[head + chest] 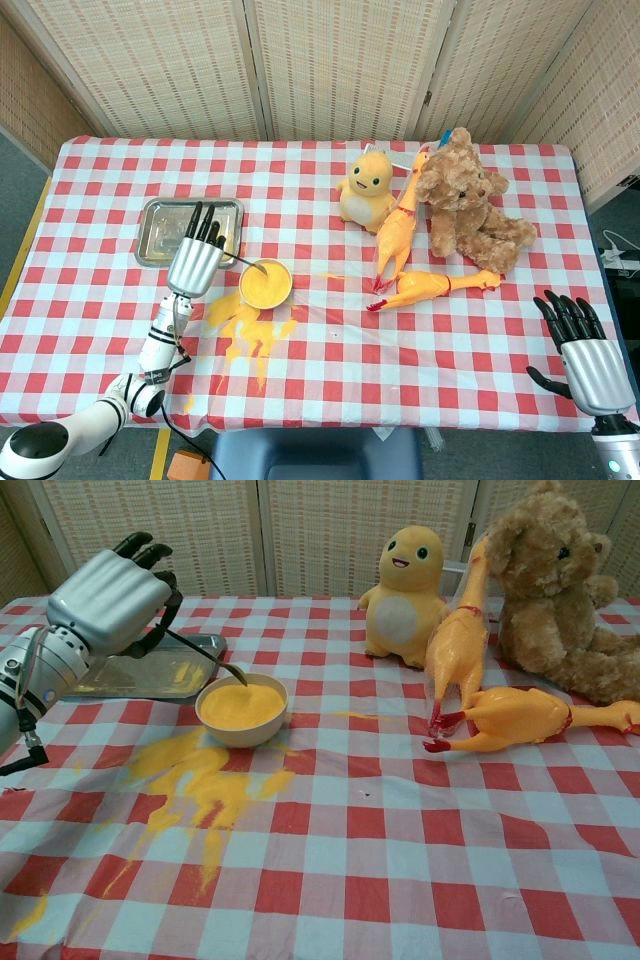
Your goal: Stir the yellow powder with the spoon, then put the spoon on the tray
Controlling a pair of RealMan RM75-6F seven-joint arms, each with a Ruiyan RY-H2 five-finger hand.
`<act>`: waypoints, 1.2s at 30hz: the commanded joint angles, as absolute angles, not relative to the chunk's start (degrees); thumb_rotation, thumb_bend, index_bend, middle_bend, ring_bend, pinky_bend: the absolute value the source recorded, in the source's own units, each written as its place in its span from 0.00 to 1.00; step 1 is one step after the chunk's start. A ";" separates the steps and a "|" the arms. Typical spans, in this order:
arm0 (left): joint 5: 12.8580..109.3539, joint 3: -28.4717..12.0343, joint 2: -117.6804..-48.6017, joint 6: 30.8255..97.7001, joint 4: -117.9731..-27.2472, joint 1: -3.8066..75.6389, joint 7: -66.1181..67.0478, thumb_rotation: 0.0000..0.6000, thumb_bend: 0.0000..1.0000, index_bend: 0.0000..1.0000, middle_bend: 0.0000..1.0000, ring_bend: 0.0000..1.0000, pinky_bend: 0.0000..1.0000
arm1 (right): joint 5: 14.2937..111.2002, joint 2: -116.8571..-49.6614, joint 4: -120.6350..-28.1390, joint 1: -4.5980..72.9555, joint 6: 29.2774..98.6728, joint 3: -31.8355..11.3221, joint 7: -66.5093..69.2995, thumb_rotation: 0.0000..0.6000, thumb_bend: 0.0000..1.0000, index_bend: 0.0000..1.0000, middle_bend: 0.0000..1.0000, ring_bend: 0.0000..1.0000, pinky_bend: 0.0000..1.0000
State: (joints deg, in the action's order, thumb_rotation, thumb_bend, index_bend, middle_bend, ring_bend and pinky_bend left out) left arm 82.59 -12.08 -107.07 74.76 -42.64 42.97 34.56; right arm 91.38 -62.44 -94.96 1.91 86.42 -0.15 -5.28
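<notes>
A small white bowl full of yellow powder stands on the checked cloth. My left hand holds a thin metal spoon by its handle. The spoon's head hangs just above the bowl's far rim, out of the powder. The hand hovers between the bowl and the steel tray, which lies behind and left of the bowl with yellow smears on it. My right hand hovers open at the table's near right edge, holding nothing.
Spilled yellow powder spreads across the cloth in front of the bowl. A yellow plush toy, a brown teddy bear and two rubber chickens sit right of centre.
</notes>
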 commanded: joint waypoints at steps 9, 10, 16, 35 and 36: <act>81.99 -11.01 -107.96 73.82 -42.73 42.74 38.98 1.00 0.82 0.83 0.32 0.05 0.00 | 91.41 -62.52 -94.97 1.96 86.38 -0.17 -5.40 1.00 0.07 0.00 0.00 0.00 0.00; 81.93 -10.92 -107.97 73.71 -42.72 42.70 39.31 1.00 0.82 0.83 0.32 0.05 0.00 | 91.43 -62.54 -94.98 1.96 86.38 -0.16 -5.45 1.00 0.07 0.00 0.00 0.00 0.00; 81.74 -10.27 -106.98 73.82 -45.10 41.75 40.72 1.00 0.82 0.83 0.32 0.05 0.00 | 91.43 -62.57 -95.03 1.92 86.44 -0.16 -5.59 1.00 0.07 0.00 0.00 0.00 0.00; 83.06 -7.76 -98.08 76.42 -64.93 37.22 47.42 1.00 0.82 0.84 0.30 0.05 0.00 | 92.70 -62.72 -95.30 1.80 86.65 0.48 -6.13 1.00 0.07 0.00 0.00 0.00 0.00; 83.18 -8.13 -98.19 76.54 -64.51 37.47 47.23 1.00 0.82 0.84 0.30 0.05 0.00 | 92.74 -62.70 -95.31 1.77 86.75 0.48 -6.07 1.00 0.07 0.00 0.00 0.00 0.00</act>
